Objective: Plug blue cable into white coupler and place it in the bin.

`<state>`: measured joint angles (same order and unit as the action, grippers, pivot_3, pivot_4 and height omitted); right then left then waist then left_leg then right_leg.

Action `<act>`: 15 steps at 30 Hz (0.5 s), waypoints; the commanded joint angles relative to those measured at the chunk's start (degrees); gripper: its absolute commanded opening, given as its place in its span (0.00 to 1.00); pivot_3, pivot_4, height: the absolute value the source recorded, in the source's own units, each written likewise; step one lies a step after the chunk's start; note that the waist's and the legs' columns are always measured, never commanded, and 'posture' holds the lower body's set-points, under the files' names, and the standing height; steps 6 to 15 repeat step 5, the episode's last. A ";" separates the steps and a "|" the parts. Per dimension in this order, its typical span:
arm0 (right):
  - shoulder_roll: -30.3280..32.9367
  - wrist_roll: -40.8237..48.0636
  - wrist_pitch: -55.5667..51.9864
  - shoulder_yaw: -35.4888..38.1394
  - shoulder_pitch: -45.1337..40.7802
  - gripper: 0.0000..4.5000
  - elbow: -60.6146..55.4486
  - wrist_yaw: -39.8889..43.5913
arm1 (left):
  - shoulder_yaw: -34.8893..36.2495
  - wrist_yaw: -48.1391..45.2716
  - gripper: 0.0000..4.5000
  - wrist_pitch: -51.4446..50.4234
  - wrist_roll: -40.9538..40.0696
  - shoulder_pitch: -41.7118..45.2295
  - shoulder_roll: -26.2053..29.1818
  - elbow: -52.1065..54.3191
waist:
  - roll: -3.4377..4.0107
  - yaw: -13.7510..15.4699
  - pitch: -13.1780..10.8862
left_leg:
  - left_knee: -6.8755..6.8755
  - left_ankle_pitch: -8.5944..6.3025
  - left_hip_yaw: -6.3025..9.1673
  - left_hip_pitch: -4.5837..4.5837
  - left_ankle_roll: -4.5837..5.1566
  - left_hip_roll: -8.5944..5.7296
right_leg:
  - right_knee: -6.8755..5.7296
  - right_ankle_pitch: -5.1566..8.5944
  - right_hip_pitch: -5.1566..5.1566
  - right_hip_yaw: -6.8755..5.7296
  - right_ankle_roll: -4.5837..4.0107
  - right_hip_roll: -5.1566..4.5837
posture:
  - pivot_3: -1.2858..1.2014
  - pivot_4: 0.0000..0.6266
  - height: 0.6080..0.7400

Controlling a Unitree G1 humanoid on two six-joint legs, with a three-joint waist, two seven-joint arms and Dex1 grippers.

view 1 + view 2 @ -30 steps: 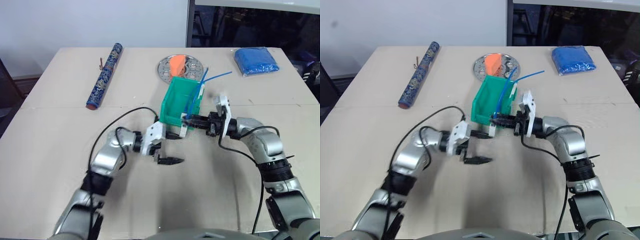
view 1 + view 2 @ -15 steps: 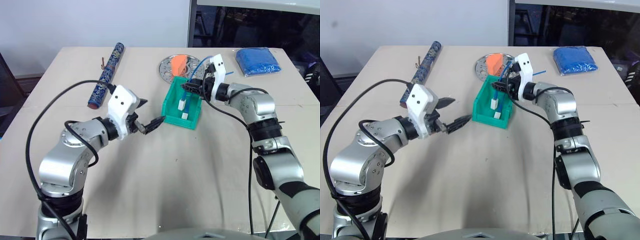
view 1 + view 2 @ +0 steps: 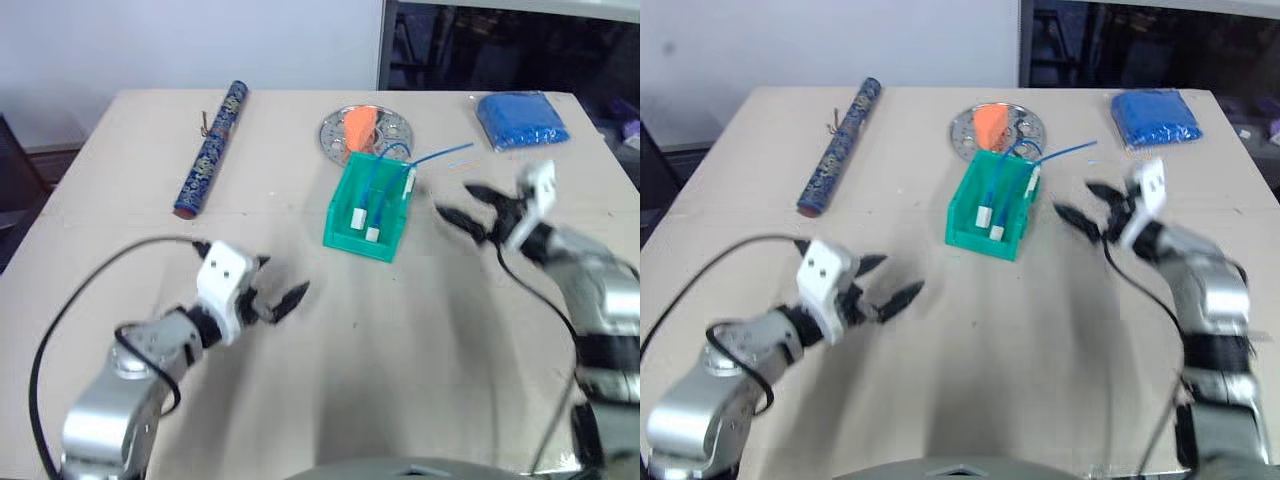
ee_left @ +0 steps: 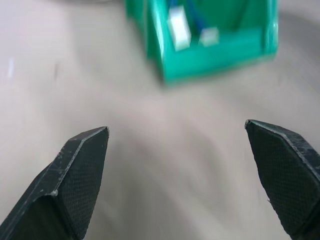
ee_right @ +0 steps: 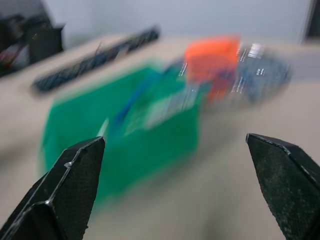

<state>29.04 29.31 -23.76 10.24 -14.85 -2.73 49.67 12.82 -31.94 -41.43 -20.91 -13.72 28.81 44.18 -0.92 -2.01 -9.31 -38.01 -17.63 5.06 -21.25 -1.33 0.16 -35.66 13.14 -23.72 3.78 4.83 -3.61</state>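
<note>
The small teal-green rectangular plastic bin (image 3: 366, 207) stood on the beige tabletop (image 3: 400, 360), just in front of a round perforated metal plate (image 3: 367, 131) that carried an orange piece. Inside the bin lay thin bright-blue cable (image 3: 382, 196) with small white blocks at the low front end; one of these (image 3: 357, 218) was judged to be the tiny white plastic coupler, though which block was the coupler and which belonged to the longer cable could not be told. A longer blue strand (image 3: 443, 155) ran out over the bin's back rim toward a folded blue cloth (image 3: 522, 120).

The left gripper (image 3: 275, 301) hung over bare tabletop, well apart from the bin on its near left, its two black fingers spread and empty. The right gripper (image 3: 462, 209) was near the bin's right side, its fingers also released and holding nothing.

Judging by this, the cable and coupler were already resting in the bin and both grippers were free, so the task looked essentially done; whether the plug was fully seated could not be seen.
</note>
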 commanded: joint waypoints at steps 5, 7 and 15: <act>5.40 -1.72 14.76 3.73 14.38 0.99 2.22 11.48 | -3.05 -1.47 1.00 17.24 5.66 -9.73 -1.36 -4.27 | 0.05 -0.01 -0.10 | -0.31 -0.15 -0.11 1.07 0.30 0.02 | -0.11 0.18 1.08 0.03 -0.19 0.05 | 0.52 0.24 1.00; 5.40 -1.72 14.76 3.73 14.38 0.99 2.22 11.48 | -3.05 -1.47 1.00 17.24 5.66 -9.73 -1.36 -4.27 | 0.05 -0.01 -0.10 | -0.31 -0.15 -0.11 1.07 0.30 0.02 | -0.11 0.18 1.08 0.03 -0.19 0.05 | 0.52 0.24 1.00; 5.40 -1.72 14.76 3.73 14.38 0.99 2.22 11.48 | -3.05 -1.47 1.00 17.24 5.66 -9.73 -1.36 -4.27 | 0.05 -0.01 -0.10 | -0.31 -0.15 -0.11 1.07 0.30 0.02 | -0.11 0.18 1.08 0.03 -0.19 0.05 | 0.52 0.24 1.00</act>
